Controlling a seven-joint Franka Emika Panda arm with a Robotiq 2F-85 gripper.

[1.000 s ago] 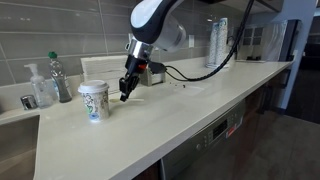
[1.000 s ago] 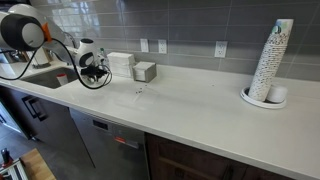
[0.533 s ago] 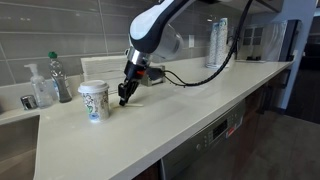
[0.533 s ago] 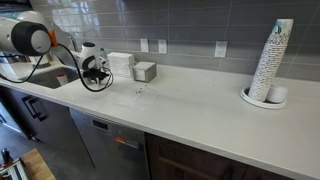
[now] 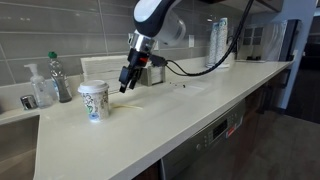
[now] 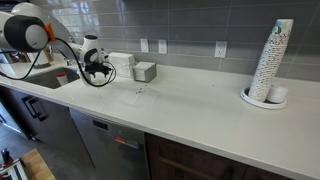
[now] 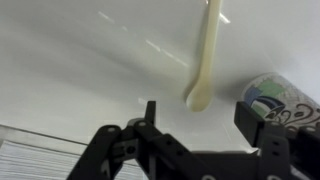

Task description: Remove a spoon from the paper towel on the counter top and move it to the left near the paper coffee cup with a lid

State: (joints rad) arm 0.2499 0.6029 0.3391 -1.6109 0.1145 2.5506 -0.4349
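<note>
In the wrist view the pale cream spoon (image 7: 205,55) lies flat on the off-white counter top (image 7: 90,60), bowl end towards the camera. My gripper (image 7: 200,115) hangs just above it, open, with nothing between its dark fingers. The paper coffee cup with a lid (image 7: 277,100) stands just beside the spoon's bowl. In an exterior view the gripper (image 5: 125,86) hovers a little to the right of the cup (image 5: 93,100), clear of the counter top (image 5: 200,100). The paper towel does not stand out from the counter in any view.
A tall stack of white cups (image 6: 272,62) stands at the counter's far end. A grey box (image 6: 145,71) and a white ribbed stack (image 6: 120,63) sit by the tiled wall. Soap bottles (image 5: 42,88) and a sink (image 5: 14,108) lie beyond the cup.
The gripper has gone from shut to open, leaving the spoon on the counter by the cup, and has risen a little above it.
</note>
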